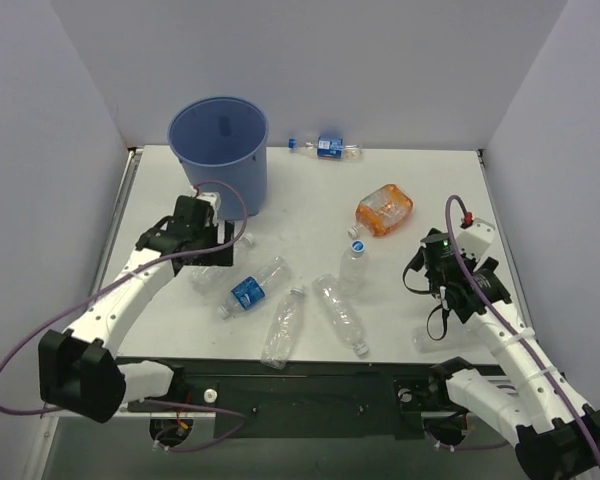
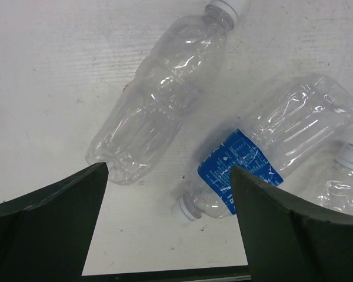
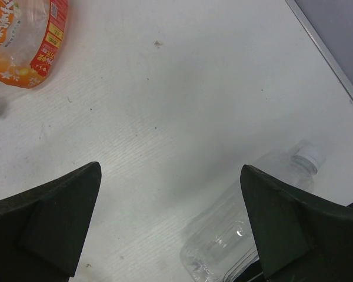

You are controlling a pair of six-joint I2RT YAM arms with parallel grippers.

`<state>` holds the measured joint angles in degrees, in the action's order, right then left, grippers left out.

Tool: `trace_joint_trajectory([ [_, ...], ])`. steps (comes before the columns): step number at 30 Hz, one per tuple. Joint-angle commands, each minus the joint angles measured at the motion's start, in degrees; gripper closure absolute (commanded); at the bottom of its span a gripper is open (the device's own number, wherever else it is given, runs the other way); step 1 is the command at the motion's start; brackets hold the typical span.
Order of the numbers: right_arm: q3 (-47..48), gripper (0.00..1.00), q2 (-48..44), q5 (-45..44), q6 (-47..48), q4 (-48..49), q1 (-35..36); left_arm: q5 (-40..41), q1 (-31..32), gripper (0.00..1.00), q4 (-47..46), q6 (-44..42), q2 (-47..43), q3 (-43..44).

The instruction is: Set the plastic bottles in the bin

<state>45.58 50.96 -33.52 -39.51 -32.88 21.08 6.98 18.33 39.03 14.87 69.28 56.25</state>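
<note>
Left gripper (image 2: 167,170) hangs spread wide and empty over a clear bottle (image 2: 159,100) lying on its side just near of the bin (image 1: 225,175), which stands at the far left of the table (image 1: 310,200). A blue-labelled bottle (image 2: 238,161) lies beside it. Right gripper (image 3: 170,169), equally wide and empty, hovers near another clear bottle (image 3: 223,235) at the near right. Jaws this wide probably mean each arm is set to straddle a bottle's body. No bottle shows inside the bin.
</note>
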Motion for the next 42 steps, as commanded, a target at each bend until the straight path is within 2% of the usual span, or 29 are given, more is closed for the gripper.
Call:
trace_joint_trajectory([
  [1,-1.3,0.0,-1.5,0.5,-0.7,1.9,0.3,-0.4,1.2,0.04,3.3,-4.3,8.1,6.3],
  [12,-2.6,0.01,-2.4,3.1,0.6,3.5,0.3,3.7,3.7,0.05,-1.2,-5.7,16.1,4.4],
  [21,-2.6,0.02,-4.5,2.6,1.9,2.6,0.3,17.4,5.2,0.05,-4.5,-4.2,21.1,4.8],
  [30,-3.3,0.02,-5.7,2.1,1.4,2.1,0.4,15.9,5.2,0.06,-6.2,-3.4,28.0,4.9],
  [31,-3.4,0.02,-5.7,2.3,1.4,2.2,0.5,15.9,5.2,0.07,-5.9,-3.4,28.5,5.2],
  [33,-3.4,0.02,-5.8,2.3,1.4,2.2,0.4,14.6,5.3,0.17,-4.8,-3.2,28.8,6.2],
  [38,-3.6,0.02,-6.1,2.0,1.7,2.2,0.4,11.8,5.5,0.52,-3.8,-3.4,24.9,6.2],
  [40,-3.6,0.02,-6.3,2.0,1.8,2.2,0.4,11.8,5.9,0.55,-2.1,-3.5,22.9,6.9],
  [41,-3.6,0.02,-6.3,1.9,1.9,2.2,0.4,11.7,6.3,0.61,-1.3,-3.7,21.5,7.3],
  [42,-3.5,0.02,-6.3,1.8,1.8,2.2,0.4,11.2,6.9,0.62,0.4,-3.8,20.6,8.2],
])
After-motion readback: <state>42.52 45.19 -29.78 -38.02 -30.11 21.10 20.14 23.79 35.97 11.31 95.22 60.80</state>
